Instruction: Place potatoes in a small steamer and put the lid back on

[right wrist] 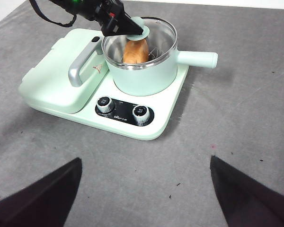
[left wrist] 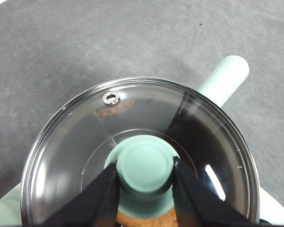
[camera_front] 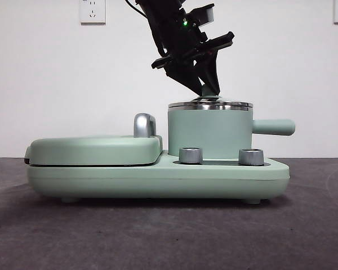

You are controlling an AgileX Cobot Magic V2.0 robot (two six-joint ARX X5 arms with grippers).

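The right gripper (right wrist: 144, 194) hangs well back from the cooker over bare grey table (right wrist: 236, 109), its 2 black jaws spread wide with nothing between them.

Nearest on the mint-green cooker base (camera_front: 158, 177) are 2 steel dials (right wrist: 123, 109) set on a black panel, one beside the other. Left of them lies the flat green grill cover (camera_front: 96, 149), closed, with a curved silver handle (right wrist: 83, 66) along the edge next to the pot.

Behind the dials stands the small steamer (camera_front: 209, 135), a mint-green cylinder with a steel rim and a straight stubby handle (camera_front: 273, 126) pointing away from the grill. Inside it, seen through the glass, stands the potato (right wrist: 136, 51), oblong, smooth and orange-brown.

The lid (left wrist: 75, 142), a clear glass disc with a steel rim and 1 small vent hole (left wrist: 111, 98), sits on the steamer's rim; in the front view it looks level on the rim. The left gripper (left wrist: 145, 172) comes down from above, and its 2 jaws are clamped on either side of the lid's round mint-green knob (left wrist: 146, 165).

Beyond, a white wall carries 2 sockets (camera_front: 92, 11).
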